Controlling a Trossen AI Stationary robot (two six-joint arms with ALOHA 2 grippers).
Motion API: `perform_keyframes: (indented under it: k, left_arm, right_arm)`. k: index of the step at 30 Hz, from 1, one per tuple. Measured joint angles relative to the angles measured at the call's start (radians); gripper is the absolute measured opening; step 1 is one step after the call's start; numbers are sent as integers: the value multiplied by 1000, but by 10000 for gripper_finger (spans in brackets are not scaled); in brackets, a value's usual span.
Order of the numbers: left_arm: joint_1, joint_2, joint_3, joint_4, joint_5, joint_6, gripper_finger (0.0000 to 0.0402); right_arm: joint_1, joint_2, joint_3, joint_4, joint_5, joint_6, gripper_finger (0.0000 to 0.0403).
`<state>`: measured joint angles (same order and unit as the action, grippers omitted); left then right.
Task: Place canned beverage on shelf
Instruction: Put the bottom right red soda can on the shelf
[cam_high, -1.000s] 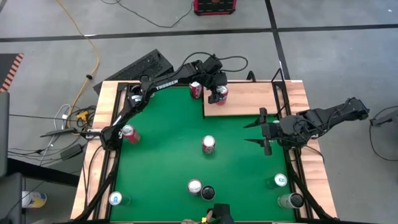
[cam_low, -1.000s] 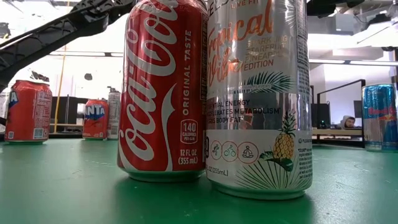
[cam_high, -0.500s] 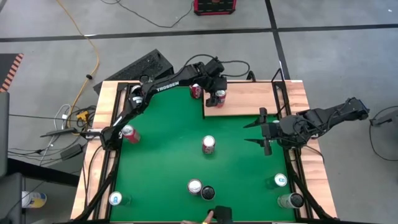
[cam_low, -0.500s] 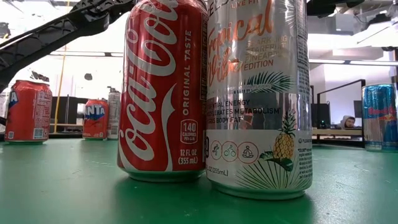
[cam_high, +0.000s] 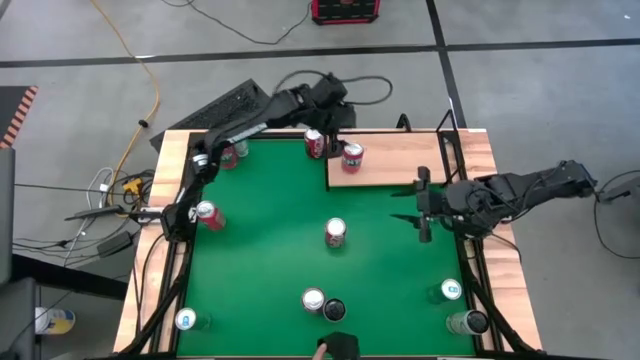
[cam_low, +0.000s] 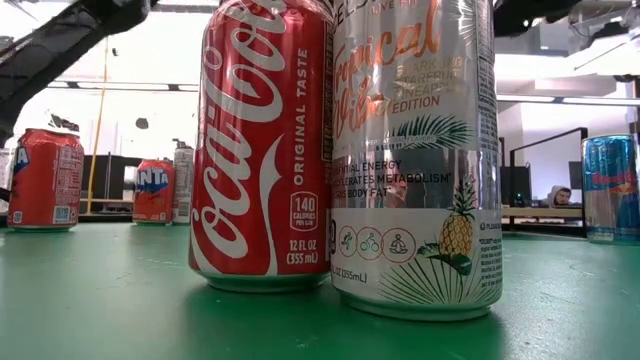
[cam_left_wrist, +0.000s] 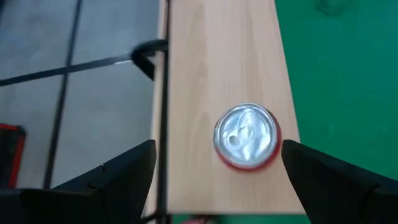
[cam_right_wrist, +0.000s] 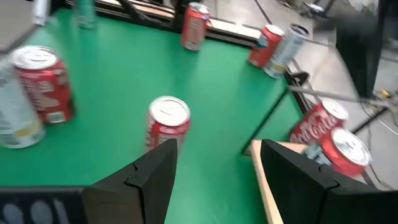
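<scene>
The red aluminium can (cam_left_wrist: 247, 136) stands upright on the pale wood-grain shelf (cam_left_wrist: 217, 56); the released left end effector (cam_high: 335, 120) should lift clear without tipping it.

Red can (cam_low: 262, 150): "Coca-Cola ORIGINAL TASTE", "140 CALORIES", "12 FL OZ (355 mL)". Silver can (cam_low: 417, 160): "Tropical Vibe", "EDITION", "ACCELERATES METABOLISM". Far orange can (cam_low: 153, 190): "NTA".

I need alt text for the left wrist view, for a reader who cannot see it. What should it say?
A red aluminium can with a silver top stands upright on the pale wood-grain shelf board, seen from directly above. The left tool hangs over it, its two dark fingers spread wide and not touching the can. Green table surface lies beside the shelf.
</scene>
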<state>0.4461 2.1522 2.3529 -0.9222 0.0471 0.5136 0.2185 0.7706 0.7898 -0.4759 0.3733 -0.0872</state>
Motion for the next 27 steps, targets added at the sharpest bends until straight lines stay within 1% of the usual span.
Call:
perform_keyframes:
  k: [4,6,7,8,11,13,14,16,19,22,25,27]
  left_arm:
    - [0,-102,1,-128,-84,-40,332]
    - [4,-158,1,-216,-113,-66,332]
    - [9,-186,1,-264,-111,-81,332]
    - [16,-215,1,-317,-103,-100,332]
    - [46,-299,-21,-451,-22,-173,332]
    - [66,-370,-85,-491,29,-204,332]
    - [70,-416,-135,-484,42,-214,332]
    - [70,-526,-261,-430,45,-224,330]
    - [70,-725,-517,-262,43,-230,323]
    - [70,-931,-794,-20,42,-246,315]
    - [70,-1132,-1068,269,54,-286,308]
    - [70,-1250,-1241,446,76,-318,304]
  right_arm:
    - [-95,37,0,24,-8,0,253]
    - [-155,61,0,43,-47,-1,247]
    - [-188,74,0,57,-85,-3,244]
    - [-223,88,0,75,-135,-3,240]
    - [-331,132,0,114,-297,-1,223]
    - [-394,164,1,130,-373,1,207]
    - [-422,182,4,123,-401,0,197]
    - [-470,217,10,120,-439,5,172]
    - [-520,265,27,122,-478,9,126]
    - [-543,308,47,118,-489,1,75]
    - [-557,348,67,121,-492,-19,24]
    - [-568,372,74,128,-492,-26,16]
